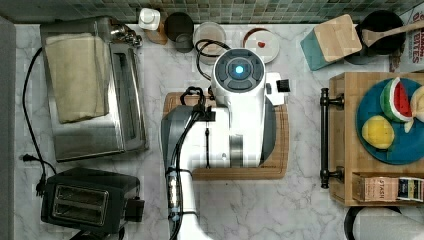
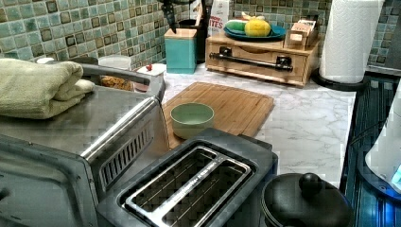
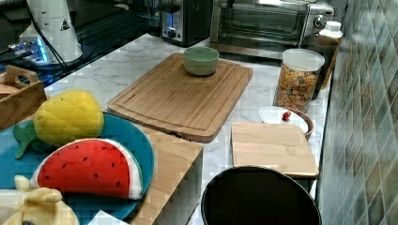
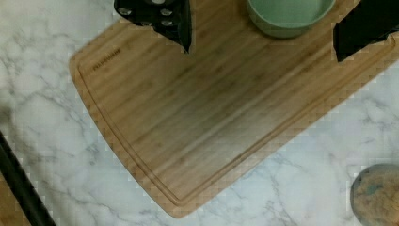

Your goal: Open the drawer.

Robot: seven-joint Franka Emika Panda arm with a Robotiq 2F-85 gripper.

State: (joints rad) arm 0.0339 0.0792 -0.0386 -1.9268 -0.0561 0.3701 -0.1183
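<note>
A kitchen counter of white marble (image 1: 250, 210), seen from above, from two sides, and from the robot's wrist. A white robot arm (image 1: 239, 100) hangs over a grooved bamboo cutting board (image 2: 227, 106) in the middle of the counter. In the wrist view, the gripper (image 4: 263, 35) points down at the board with its two black fingers (image 4: 176, 23) spread well apart, holding nothing. A pale green bowl (image 2: 191, 119) sits on the board between them.

The drawer (image 2: 257, 59) is shut. It belongs to a bamboo box unit (image 1: 350, 140) at the top view's right, well apart from the arm, and its long black bar handle (image 1: 325, 137) faces the cutting board. A blue plate (image 1: 367, 135) with toy fruit rests on top of the unit.

By the look of things, the task is at its start: the reach toward the handle has only just begun. The next move likely calls for travelling across to the bar, lowering to its height, and closing the fingers around it before pulling toward the board.

A strip of bare marble lies between the board's edge and the handle (enough room, probably, for the drawer to slide out). A paper towel roll (image 2: 350, 40) stands just beside the unit at the left view's right, and a teal canister near its other end, so a sideways approach is hemmed in.
</note>
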